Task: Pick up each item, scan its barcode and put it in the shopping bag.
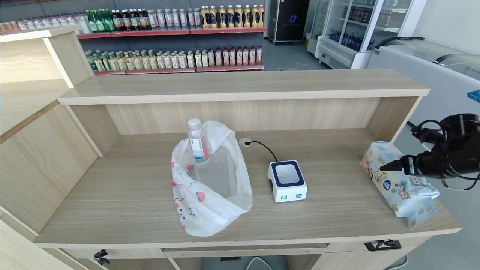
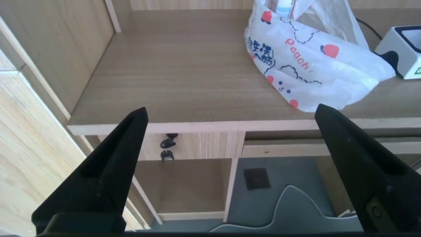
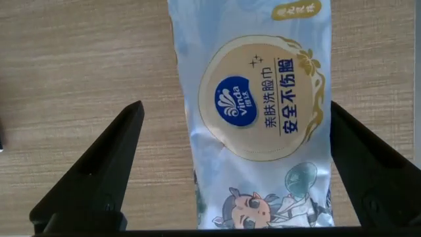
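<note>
A pale blue wet wipes pack (image 1: 401, 185) with cartoon prints lies flat at the counter's right end. My right gripper (image 1: 392, 165) hovers just above it, open. In the right wrist view the wipes pack (image 3: 256, 112) lies between the spread fingers (image 3: 99, 178) without touching them. The white shopping bag (image 1: 212, 187) with peach prints stands in the middle of the counter, and a clear bottle (image 1: 197, 141) with a grey cap stands upright inside it. The white barcode scanner (image 1: 287, 180) sits to the bag's right. My left gripper (image 2: 230, 171) is open and holds nothing, raised in front of the counter's front edge, short of the bag (image 2: 309, 49).
The wooden counter (image 1: 330, 210) has a raised back wall and side walls. The scanner's black cable (image 1: 264, 148) runs to a hole at the back. Drawer handles (image 1: 382, 245) sit under the front edge. Drink shelves and freezers stand beyond.
</note>
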Controlling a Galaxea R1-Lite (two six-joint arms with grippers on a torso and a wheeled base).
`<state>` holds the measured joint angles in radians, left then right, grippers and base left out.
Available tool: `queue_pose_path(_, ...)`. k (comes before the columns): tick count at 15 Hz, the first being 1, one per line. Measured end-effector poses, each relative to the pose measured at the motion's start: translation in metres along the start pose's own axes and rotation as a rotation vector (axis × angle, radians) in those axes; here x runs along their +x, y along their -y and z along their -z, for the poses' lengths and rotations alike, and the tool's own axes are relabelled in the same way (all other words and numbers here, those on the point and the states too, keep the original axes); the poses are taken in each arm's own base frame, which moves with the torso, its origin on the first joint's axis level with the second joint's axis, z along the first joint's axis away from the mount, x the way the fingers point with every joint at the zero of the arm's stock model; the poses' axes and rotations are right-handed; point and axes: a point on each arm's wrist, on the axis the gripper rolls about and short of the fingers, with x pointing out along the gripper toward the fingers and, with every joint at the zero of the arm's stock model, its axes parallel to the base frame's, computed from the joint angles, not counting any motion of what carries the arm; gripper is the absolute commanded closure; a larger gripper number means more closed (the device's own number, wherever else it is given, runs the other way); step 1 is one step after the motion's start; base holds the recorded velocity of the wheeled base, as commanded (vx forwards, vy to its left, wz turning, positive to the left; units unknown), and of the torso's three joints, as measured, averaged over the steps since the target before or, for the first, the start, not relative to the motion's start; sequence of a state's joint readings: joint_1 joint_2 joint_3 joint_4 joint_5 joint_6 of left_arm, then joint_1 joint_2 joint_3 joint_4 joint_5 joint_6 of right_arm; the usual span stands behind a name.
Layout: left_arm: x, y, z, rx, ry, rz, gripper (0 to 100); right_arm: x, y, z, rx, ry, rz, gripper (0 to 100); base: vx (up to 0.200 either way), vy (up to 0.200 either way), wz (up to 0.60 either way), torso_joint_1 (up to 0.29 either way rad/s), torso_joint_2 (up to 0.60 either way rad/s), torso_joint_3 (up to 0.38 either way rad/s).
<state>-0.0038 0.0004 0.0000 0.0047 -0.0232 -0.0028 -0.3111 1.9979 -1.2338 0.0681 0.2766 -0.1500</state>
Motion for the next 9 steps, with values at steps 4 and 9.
queue_pose_path(4,0.000,0.000,0.000,0.000,0.000,0.000,0,0.021,-0.006,0.003,-0.021,0.001,-0.014,0,0.000,0.000,0.00,0.000,0.00,0.000)
queue_pose_path(9,0.000,0.000,0.000,0.000,0.000,0.000,0,0.042,-0.013,0.011,-0.064,0.022,-0.028,0,0.000,0.000,0.00,0.000,0.00,0.000)
